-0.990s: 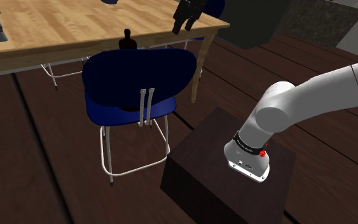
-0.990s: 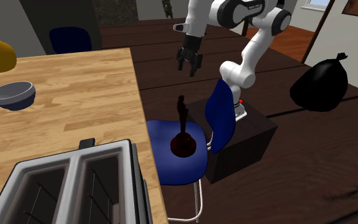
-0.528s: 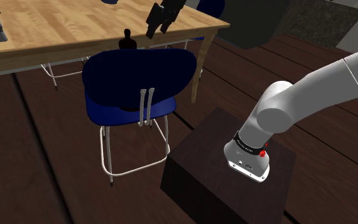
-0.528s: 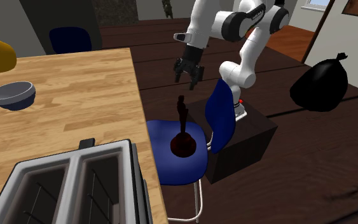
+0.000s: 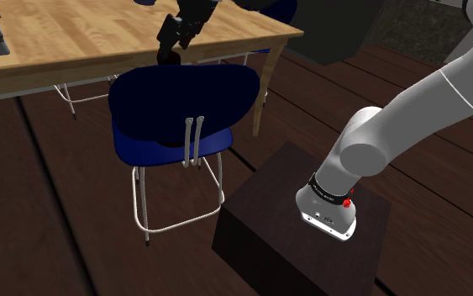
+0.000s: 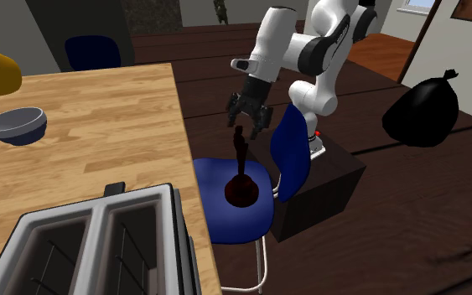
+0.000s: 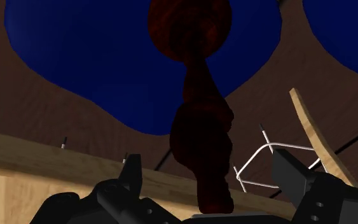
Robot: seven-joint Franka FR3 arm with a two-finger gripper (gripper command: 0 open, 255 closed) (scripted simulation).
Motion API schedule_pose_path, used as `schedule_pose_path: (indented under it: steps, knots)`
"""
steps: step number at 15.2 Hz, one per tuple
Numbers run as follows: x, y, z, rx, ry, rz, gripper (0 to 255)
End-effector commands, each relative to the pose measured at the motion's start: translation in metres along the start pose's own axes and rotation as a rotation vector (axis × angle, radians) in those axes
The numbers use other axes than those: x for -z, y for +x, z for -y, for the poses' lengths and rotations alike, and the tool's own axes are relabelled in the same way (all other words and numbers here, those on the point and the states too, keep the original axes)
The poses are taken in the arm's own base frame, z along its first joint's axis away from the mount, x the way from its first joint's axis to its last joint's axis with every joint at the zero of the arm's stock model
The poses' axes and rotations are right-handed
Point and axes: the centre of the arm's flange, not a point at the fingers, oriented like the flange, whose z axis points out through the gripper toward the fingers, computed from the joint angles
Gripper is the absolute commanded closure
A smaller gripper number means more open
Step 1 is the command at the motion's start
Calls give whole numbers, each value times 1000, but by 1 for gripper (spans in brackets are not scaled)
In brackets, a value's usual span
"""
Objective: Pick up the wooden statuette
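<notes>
Currently the tool point(image 6: 245, 125) is hovering directly over the head of the dark reddish-brown statuette point(image 6: 241, 168). Its fingers point(image 7: 292, 175) are standing apart on either side of the figure's top, not touching it. The statuette is standing upright on the seat of a blue chair point(image 6: 255, 219), just beside the edge of the wooden desk point(image 6: 100, 117).

In the shoulder view, the dark-blue rounded chair backrest point(image 5: 184, 97) hides all but the top of the dark reddish-brown slender statuette point(image 5: 170, 58).
</notes>
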Motion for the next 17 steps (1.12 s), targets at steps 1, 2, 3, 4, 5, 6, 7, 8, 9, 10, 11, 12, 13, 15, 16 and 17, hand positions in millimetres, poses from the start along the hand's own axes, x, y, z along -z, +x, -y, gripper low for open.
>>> schedule_pose_path:
  steps: [1, 2, 3, 4, 5, 6, 7, 8, 9, 10, 11, 12, 13, 15, 16, 17]
  knots:
    - [-9, -3, 1, 3, 1, -4, 0]
    - [-14, -5, 1, 3, 1, -4, 0]
    - [-18, -8, 1, 3, 1, -4, 0]
    - [-23, -10, 1, 3, 1, -4, 0]
    - [-28, -13, 1, 3, 1, -4, 0]
    - [-30, -14, 1, 3, 1, -4, 0]
    - [-30, -14, 1, 3, 1, -4, 0]
    - [-31, -14, 2, 3, 1, -4, 255]
    - [-31, -13, 1, 3, 1, -4, 255]
    - [-31, -13, 1, 3, 1, -4, 255]
    - [-31, -14, 1, 3, 1, -4, 255]
    - [-31, -14, 2, 3, 1, -4, 255]
    - [-31, -14, 2, 3, 1, -4, 255]
    - [-31, -14, 1, 3, 1, -4, 255]
    - [-30, -14, 2, 3, 1, -4, 255]
    - [-30, -14, 1, 3, 1, -4, 255]
